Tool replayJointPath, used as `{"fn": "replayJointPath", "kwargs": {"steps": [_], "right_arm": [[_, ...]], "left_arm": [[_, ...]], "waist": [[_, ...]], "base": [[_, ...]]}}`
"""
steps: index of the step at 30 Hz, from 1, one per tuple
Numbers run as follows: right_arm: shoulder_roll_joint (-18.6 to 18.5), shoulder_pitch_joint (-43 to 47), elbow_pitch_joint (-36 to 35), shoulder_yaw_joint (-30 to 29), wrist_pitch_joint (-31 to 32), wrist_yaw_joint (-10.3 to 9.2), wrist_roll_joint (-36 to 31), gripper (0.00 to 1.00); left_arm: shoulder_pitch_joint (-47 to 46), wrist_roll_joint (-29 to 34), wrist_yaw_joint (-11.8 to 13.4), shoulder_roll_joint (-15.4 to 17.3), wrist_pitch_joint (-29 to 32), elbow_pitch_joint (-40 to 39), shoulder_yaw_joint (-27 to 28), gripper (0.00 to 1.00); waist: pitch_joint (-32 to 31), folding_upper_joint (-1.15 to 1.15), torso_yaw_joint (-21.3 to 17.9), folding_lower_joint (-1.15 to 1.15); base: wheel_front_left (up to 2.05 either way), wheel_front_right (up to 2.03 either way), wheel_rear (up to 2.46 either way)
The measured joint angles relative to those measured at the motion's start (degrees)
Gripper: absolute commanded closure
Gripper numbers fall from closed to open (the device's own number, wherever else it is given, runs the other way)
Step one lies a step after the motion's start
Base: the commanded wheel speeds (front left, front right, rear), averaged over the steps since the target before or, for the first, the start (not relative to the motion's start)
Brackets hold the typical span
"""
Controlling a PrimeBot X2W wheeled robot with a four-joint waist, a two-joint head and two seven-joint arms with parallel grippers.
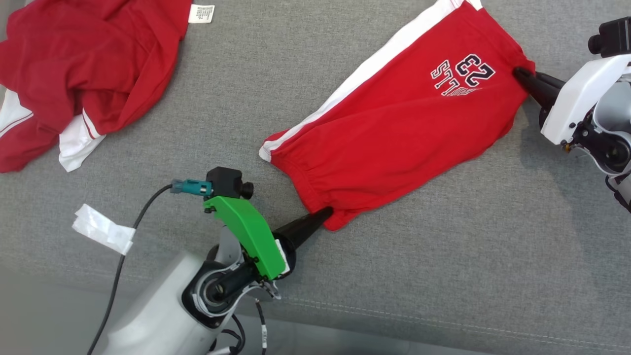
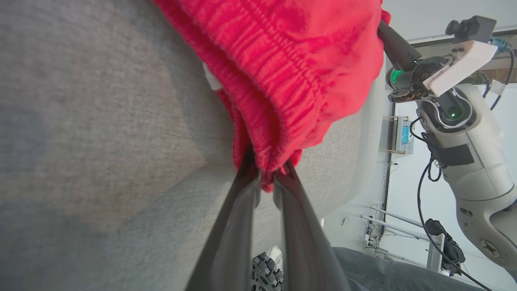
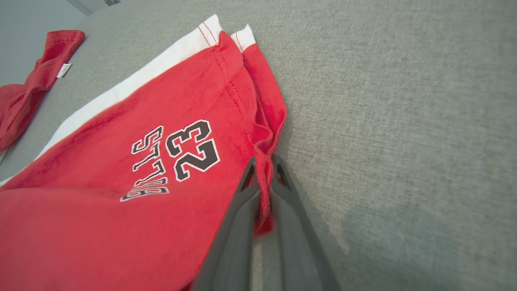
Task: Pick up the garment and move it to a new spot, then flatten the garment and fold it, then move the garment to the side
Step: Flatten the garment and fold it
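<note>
Two red-and-white cloth garments are lying here: one flat pair of shorts (image 1: 394,133), one crumpled heap (image 1: 79,64). Two dark long-fingered tools are showing, left tool (image 1: 327,213) and right tool (image 1: 519,73). One white tape scrap (image 1: 103,229).

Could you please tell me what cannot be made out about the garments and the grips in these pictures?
- Head view: the red shorts run off the top edge at their far hem.
- Head view: the crumpled red garment is cut by the left edge; its label has print too small to read.
- Wrist views: cloth hides how deep the left gripper and right gripper bite.
</note>
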Motion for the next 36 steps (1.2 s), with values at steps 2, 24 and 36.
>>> {"fn": "replayJointPath", "kwargs": {"steps": [2,24,36], "right_arm": [[-0.1,0.5,-0.8,0.0,0.0,0.0,0.7,1.0],[-0.6,15.1,-10.7,0.2,-10.4,0.01,5.1,1.0],[1.1,23.2,-16.3,-2.2,-19.3,-0.09,7.2,1.0]], "left_arm": [[0.0,-0.2,0.0,0.9,0.8,0.1,0.4,1.0],[3.9,-4.0,-1.3,12.9,7.3,-0.1,3.7,1.0],[6.2,-6.6,-1.2,16.0,9.0,-1.5,5.2,1.0]], "waist": [[-0.3,0.0,-0.3,0.0],[-3.6,0.0,-7.5,0.0],[-4.6,0.0,-12.5,0.0]], "base": [[0.0,0.0,0.0],[0.0,0.0,0.0],[0.0,0.0,0.0]]}}
